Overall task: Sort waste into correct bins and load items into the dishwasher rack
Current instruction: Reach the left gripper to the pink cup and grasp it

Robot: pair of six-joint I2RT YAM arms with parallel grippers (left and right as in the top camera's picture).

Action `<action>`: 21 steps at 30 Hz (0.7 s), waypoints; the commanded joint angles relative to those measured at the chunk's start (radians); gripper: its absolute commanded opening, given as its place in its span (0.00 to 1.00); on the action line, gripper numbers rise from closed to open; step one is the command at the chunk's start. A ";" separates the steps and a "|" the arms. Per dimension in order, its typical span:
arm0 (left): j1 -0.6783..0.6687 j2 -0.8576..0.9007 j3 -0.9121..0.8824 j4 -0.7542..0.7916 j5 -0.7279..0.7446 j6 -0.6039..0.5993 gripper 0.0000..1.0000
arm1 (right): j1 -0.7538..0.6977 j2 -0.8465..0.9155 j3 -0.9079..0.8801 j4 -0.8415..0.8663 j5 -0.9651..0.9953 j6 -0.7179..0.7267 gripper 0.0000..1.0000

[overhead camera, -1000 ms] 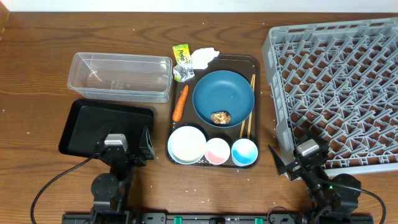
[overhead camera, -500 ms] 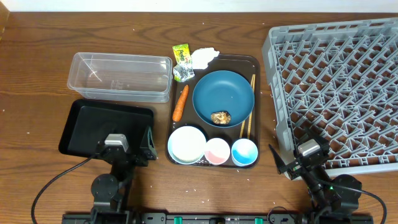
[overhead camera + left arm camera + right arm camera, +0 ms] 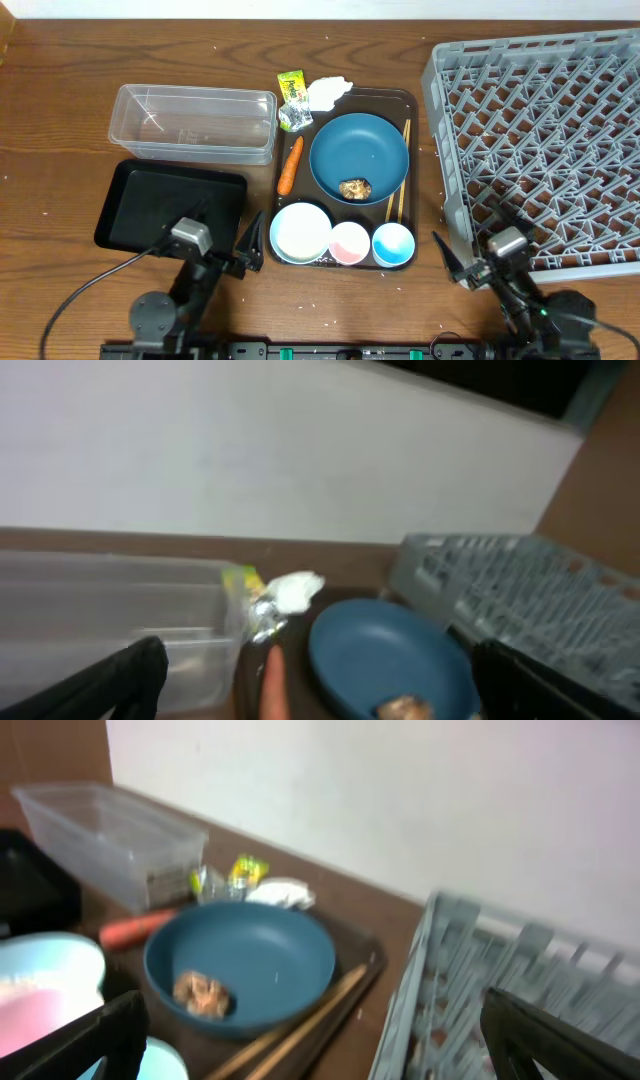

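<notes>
On the brown serving tray (image 3: 410, 100) lie the dark-blue dish (image 3: 358, 152) with a brown food lump (image 3: 354, 187), a carrot (image 3: 290, 165), chopsticks (image 3: 400, 170), a white bowl (image 3: 300, 232), a pink cup (image 3: 349, 242) and a light-blue cup (image 3: 393, 243). Yellow-green wrappers (image 3: 292, 88) and a white tissue (image 3: 327, 92) sit at its far left corner. My left gripper (image 3: 228, 223) is open and empty between the black tray (image 3: 150, 195) and the white bowl. My right gripper (image 3: 478, 238) is open and empty at the grey rack's (image 3: 540, 140) near left corner.
The clear tub (image 3: 195, 122) stands empty behind the black tray. The left wrist view shows the dish (image 3: 385, 655), the carrot (image 3: 272, 685) and the rack (image 3: 520, 600) ahead. The right wrist view shows the dish (image 3: 240, 960) and chopsticks (image 3: 300, 1020).
My left arm has swung right, bringing one finger close to the white bowl. The right arm has risen slightly. Both grippers stay open.
</notes>
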 commanded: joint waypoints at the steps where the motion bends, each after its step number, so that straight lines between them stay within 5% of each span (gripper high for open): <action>1: 0.003 0.096 0.169 -0.103 0.039 -0.002 0.98 | 0.006 0.053 0.113 -0.031 -0.013 0.036 0.99; 14: -0.059 0.730 0.779 -0.683 0.123 0.019 0.98 | 0.006 0.651 0.620 -0.403 -0.116 0.118 0.99; 21: -0.082 0.872 0.822 -0.631 0.322 -0.129 0.98 | 0.006 0.859 0.745 -0.443 -0.379 0.146 0.99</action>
